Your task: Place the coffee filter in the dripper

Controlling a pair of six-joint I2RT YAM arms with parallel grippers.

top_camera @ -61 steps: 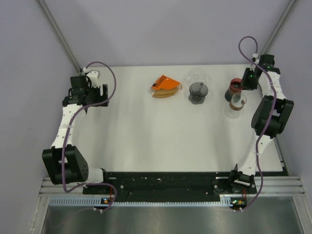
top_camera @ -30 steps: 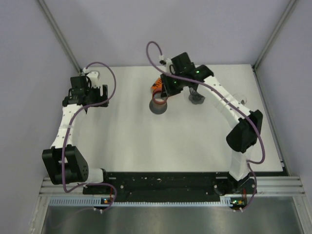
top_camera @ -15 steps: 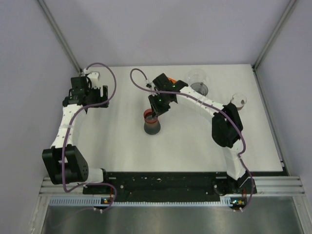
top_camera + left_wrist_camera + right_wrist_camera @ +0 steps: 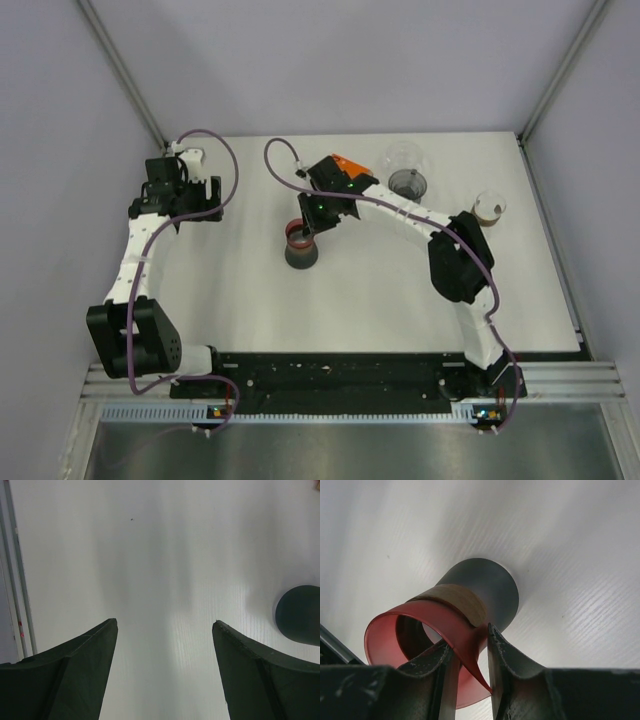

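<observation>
My right gripper [image 4: 308,228] [image 4: 470,642] is shut on the red rim of the dripper [image 4: 300,247] [image 4: 465,610]. The dripper has a red funnel top, a wooden band and a dark grey base. It is at the table's middle left, its base at or just above the surface. The orange pack of coffee filters [image 4: 347,163] lies at the back, mostly hidden by the right arm. My left gripper [image 4: 205,194] [image 4: 165,625] is open and empty over bare table at the far left.
A clear glass vessel [image 4: 404,157] and a dark grey cone [image 4: 408,183] stand at the back centre right. A small glass cup [image 4: 489,207] stands at the right. A dark rounded shape [image 4: 300,615] shows at the right edge of the left wrist view.
My right arm has carried the dripper from the far right across the table to the middle left and brought it down. The left arm has not moved.
</observation>
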